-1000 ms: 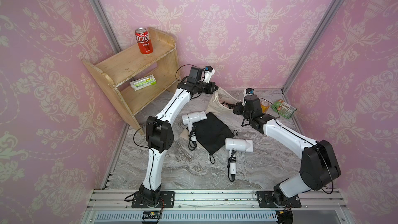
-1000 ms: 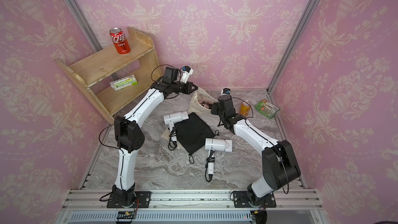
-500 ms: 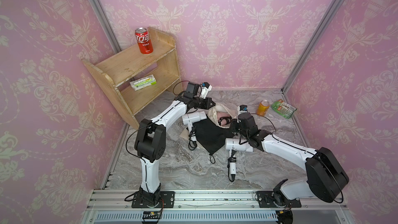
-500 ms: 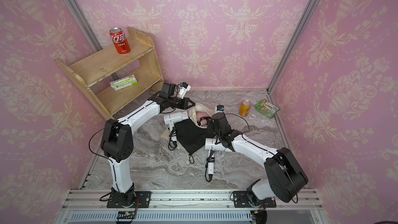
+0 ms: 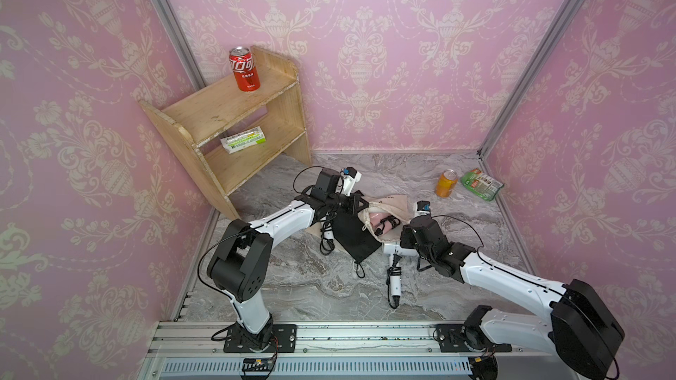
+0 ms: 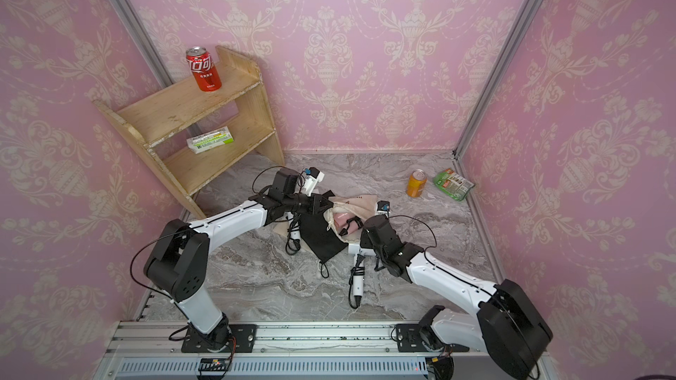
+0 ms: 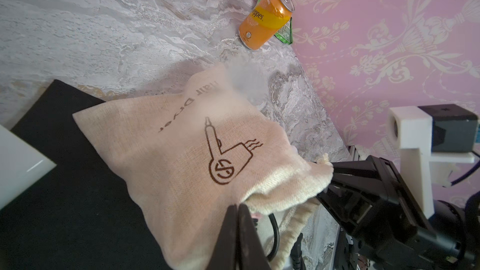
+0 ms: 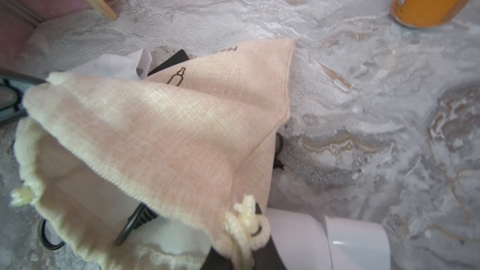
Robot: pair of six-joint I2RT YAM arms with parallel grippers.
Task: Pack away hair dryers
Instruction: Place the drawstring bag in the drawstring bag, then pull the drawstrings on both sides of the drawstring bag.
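**Top views.** Beige pouch (image 5: 389,202) lay mid-bench (image 5: 292,286), mouth toward the near left, partly over a black pouch (image 5: 356,237). Pink dryer (image 5: 376,218) sat just inside the mouth, its black cord loop spilling out. Left pincer (image 5: 356,203) was at the mouth's far-left hem, right pincer (image 5: 402,233) at its near-right hem. Right white dryer (image 5: 393,249) lay just beside the right pincer, cord trailing toward the near edge.

**Left wrist.** Left pincer's fingers stood narrow, almost together, tip at the hem. Could not tell whether cloth was pinched. Left white dryer (image 7: 18,157) rested against the black pouch.

**Right wrist.** Hem was tented up over the opening. Drawstring knot (image 8: 246,214) masked the right pincer, so its gap could not be told.

**Judgement.** Pink dryer looked bagged; letting go seemed the step in hand. Best done by freeing both hems together and backing off level without dragging cloth. The cord loop wanted tucking in before any cinching. The right white dryer alongside could easily be knocked.
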